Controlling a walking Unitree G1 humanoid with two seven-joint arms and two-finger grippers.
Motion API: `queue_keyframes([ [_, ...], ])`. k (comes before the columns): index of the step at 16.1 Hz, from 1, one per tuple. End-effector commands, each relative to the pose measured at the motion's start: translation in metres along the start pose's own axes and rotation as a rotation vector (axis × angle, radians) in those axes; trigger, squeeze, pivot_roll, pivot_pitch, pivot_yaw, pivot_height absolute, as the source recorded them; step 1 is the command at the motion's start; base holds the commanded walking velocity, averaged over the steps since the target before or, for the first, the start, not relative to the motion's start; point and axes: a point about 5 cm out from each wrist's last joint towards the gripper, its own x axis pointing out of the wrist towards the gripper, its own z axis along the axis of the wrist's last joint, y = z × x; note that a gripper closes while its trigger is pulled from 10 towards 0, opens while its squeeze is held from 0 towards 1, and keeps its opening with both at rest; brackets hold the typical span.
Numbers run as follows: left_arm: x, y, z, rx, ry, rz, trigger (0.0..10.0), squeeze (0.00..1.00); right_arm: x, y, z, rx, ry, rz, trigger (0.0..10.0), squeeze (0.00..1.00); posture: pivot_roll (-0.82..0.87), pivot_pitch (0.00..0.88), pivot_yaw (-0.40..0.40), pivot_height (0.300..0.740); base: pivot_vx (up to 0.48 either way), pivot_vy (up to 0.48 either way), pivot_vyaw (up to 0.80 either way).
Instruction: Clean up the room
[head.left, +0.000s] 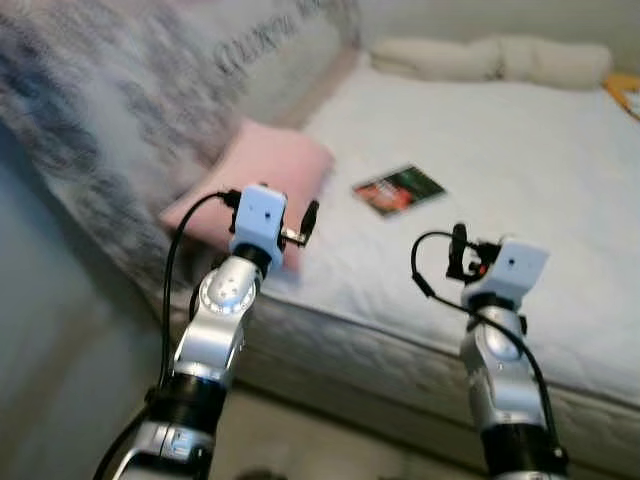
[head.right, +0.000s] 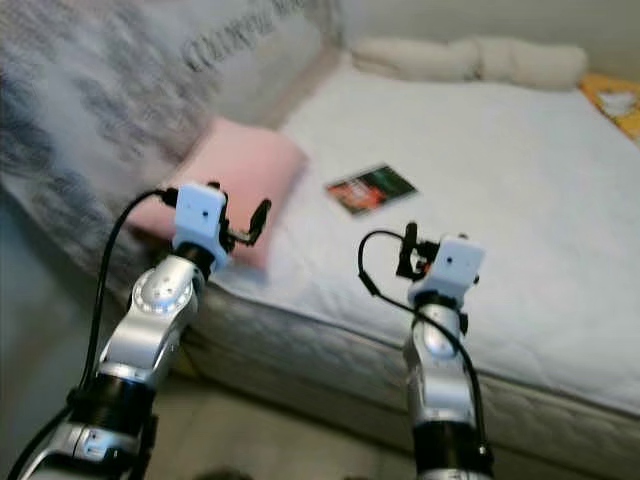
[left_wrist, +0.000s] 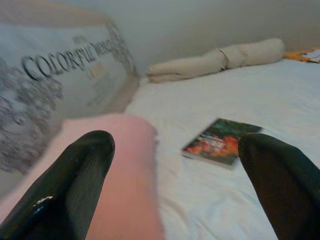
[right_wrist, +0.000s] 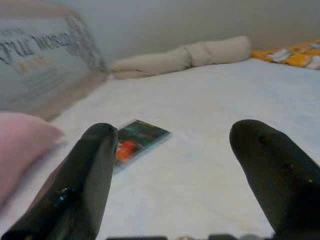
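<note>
A small book (head.left: 398, 189) with a red and green cover lies flat on the white mattress (head.left: 520, 170), right of a pink pillow (head.left: 255, 175). My left gripper (left_wrist: 177, 185) is open and raised over the near edge of the pink pillow (left_wrist: 125, 165), with the book (left_wrist: 220, 141) ahead of it. Over the mattress's front edge my right gripper (right_wrist: 187, 175) is open too, the book (right_wrist: 137, 140) lying beyond its fingers. Neither holds anything.
A grey patterned headboard (head.left: 130, 110) with lettering runs along the left. A rolled beige blanket (head.left: 490, 58) lies at the far end of the bed, and an orange patterned cloth (right_wrist: 295, 54) at the far right corner. Bare floor (head.left: 300, 440) lies below the mattress edge.
</note>
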Motion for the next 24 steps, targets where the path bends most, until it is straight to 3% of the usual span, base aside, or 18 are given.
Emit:
queue_keyframes([
  [1,-0.001,0.005,-0.003,0.025,0.015,0.005,10.0,0.0,0.003,0.008,-0.001,-0.019,0.024,0.021,10.0,0.04,-0.02,0.0,0.038,0.74,0.0,-0.431,0.0],
  [4,0.001,0.006,-0.007,0.029,0.034,0.018,10.0,0.0,0.005,0.008,-0.001,-0.03,0.015,0.026,10.0,0.0,-0.02,0.0,0.039,0.74,0.0,-0.434,0.0],
  [7,0.004,0.017,-0.015,-0.084,0.082,0.119,10.0,0.0,-0.007,0.005,0.01,-0.096,-0.113,0.067,10.0,0.0,-0.03,0.0,0.041,0.74,0.0,0.0,0.0],
  [8,0.005,0.02,-0.017,-0.09,0.095,0.127,10.0,0.0,-0.015,-0.001,0.002,-0.068,-0.085,0.047,10.0,0.0,-0.04,0.0,0.044,0.74,0.0,0.0,0.0],
  [11,0.006,0.014,-0.01,-0.07,0.044,0.073,10.0,0.0,-0.022,0.003,-0.005,-0.076,-0.062,0.068,10.0,0.0,-0.05,0.0,0.051,0.74,0.149,0.0,0.0],
  [14,0.008,0.004,0.0,-0.038,-0.012,0.007,10.0,0.0,-0.018,0.007,-0.005,-0.082,-0.051,0.074,10.0,0.0,-0.05,0.0,0.054,0.74,0.454,0.0,0.0],
  [24,0.01,0.004,0.003,-0.034,-0.012,0.004,10.0,0.0,-0.006,-0.001,-0.001,-0.096,-0.044,0.044,10.0,0.0,-0.05,0.0,0.063,0.74,0.479,0.0,0.0],
])
